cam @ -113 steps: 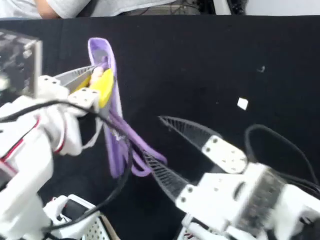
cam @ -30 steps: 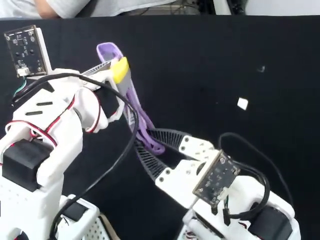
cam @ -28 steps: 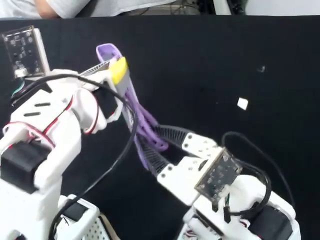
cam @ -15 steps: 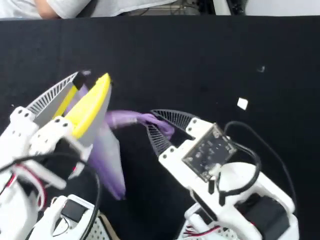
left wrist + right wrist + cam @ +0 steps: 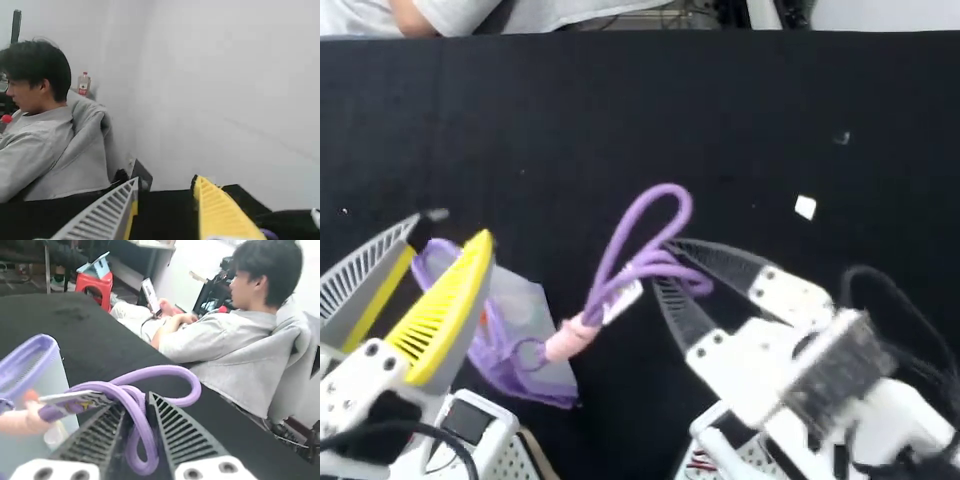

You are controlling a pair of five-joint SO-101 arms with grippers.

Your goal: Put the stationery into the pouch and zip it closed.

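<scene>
White and small, a scrap (image 5: 805,207) lies by itself on the black cloth (image 5: 770,110), well apart from the rest. A pink piece (image 5: 568,340) and a pale tag (image 5: 622,298) sit along the purple cord (image 5: 668,189), between its raised loop and the pouch (image 5: 520,320). The pouch, clear with purple trim, hangs in the air from the cord, partly hidden under the yellow finger of the left gripper (image 5: 450,228). That gripper stands part open with nothing between its fingers, tips tilted up toward a white wall (image 5: 225,75). The right gripper (image 5: 660,263) comes in high from the near right, its black fingers pinching the cord just below the loop – the loop arches up over them.
</scene>
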